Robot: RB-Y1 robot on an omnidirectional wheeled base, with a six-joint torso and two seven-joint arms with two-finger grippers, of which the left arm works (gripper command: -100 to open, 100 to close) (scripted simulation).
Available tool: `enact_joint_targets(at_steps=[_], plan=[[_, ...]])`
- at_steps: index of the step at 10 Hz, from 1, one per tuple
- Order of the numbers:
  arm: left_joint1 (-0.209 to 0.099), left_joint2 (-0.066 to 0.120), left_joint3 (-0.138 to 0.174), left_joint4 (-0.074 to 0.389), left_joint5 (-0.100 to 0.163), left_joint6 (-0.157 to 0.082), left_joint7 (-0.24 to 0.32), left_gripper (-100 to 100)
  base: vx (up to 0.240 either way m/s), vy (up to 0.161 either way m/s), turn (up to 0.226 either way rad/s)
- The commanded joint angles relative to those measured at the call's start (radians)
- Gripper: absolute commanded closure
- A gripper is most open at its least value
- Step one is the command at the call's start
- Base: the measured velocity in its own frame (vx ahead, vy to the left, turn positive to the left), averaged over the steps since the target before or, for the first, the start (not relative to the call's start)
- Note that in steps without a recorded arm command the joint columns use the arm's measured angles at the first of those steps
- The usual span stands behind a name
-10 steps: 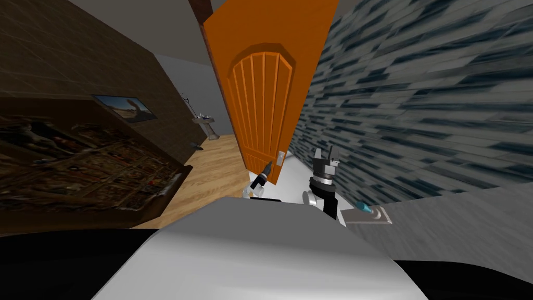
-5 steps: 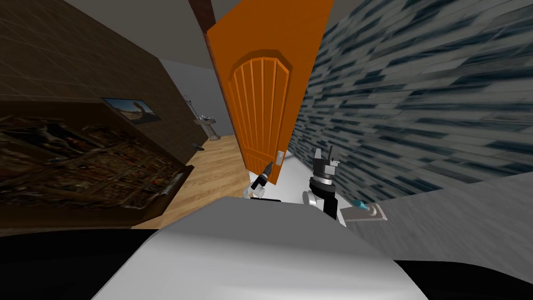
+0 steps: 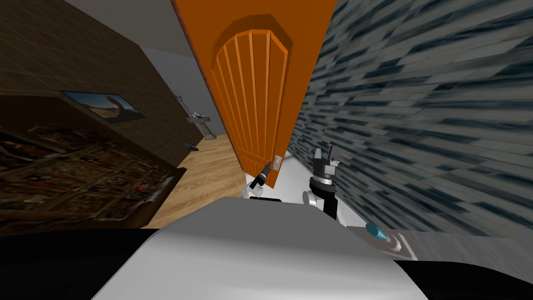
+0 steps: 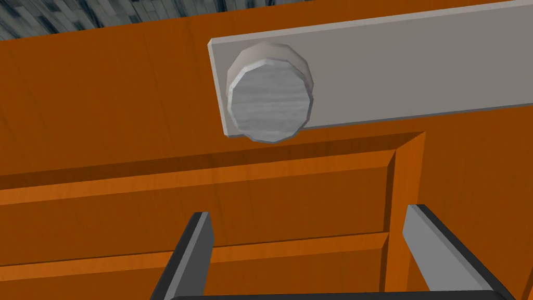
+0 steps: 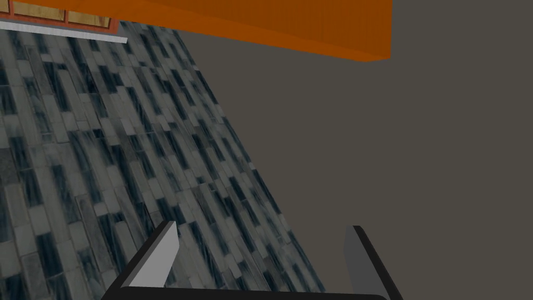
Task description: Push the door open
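Left hand (image 3: 266, 170), open and nearer, faces the door (image 3: 250, 88) close at its 12 o'clock; right hand (image 3: 327, 154), open, at 12 o'clock.

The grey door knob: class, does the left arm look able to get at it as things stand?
Probably yes. The left pincer is open and faces the orange door. The knob sits just past its fingertips, with nothing between them.
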Motion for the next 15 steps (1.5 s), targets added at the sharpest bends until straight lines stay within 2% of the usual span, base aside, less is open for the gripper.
enact_joint_targets(at_steps=[1, 3, 4, 5, 10, 11, 14, 15], plan=[[-0.005, -0.014, 0.004, 0.007, -0.001, -0.004, 0.002, -100, 0.183, -0.177, -0.020], [-0.010, -0.049, 0.010, 0.014, -0.002, -0.009, 0.002, -100, 0.151, -0.131, -0.020], [-0.013, -0.039, 0.009, 0.021, -0.001, -0.011, 0.003, -100, 0.067, -0.054, 0.000], [-0.013, -0.039, 0.009, 0.021, -0.001, -0.011, 0.003, 100, -0.008, 0.004, 0.006], [-0.013, -0.039, 0.009, 0.021, -0.001, -0.011, 0.003, 100, -0.015, 0.011, -0.003], [-0.003, -0.017, 0.001, 0.012, 0.003, -0.009, -0.005, 100, 0.092, -0.031, 0.153], [0.018, 0.011, -0.014, -0.009, 0.014, -0.005, -0.023, 100, 0.204, -0.060, 0.215], [0.025, 0.015, -0.019, -0.017, 0.018, -0.004, -0.029, 100, 0.238, -0.099, 0.295]])
